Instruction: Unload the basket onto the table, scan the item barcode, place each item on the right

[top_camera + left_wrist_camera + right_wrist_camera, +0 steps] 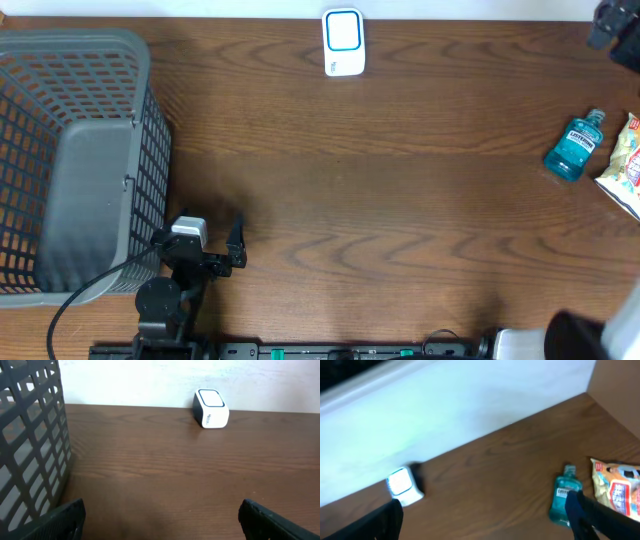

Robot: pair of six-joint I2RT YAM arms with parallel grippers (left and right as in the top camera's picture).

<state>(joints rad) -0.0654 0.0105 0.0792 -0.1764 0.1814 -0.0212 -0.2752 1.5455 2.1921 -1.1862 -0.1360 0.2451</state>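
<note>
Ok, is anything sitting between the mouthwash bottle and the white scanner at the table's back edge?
Nothing visible: only bare tabletop lies between the mouthwash bottle and the scanner. The snack bag sits on the bottle's other side, the basket far off at the left.

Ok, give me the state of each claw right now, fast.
Left claw: open, holding nothing.
Right claw: open, holding nothing.
</note>
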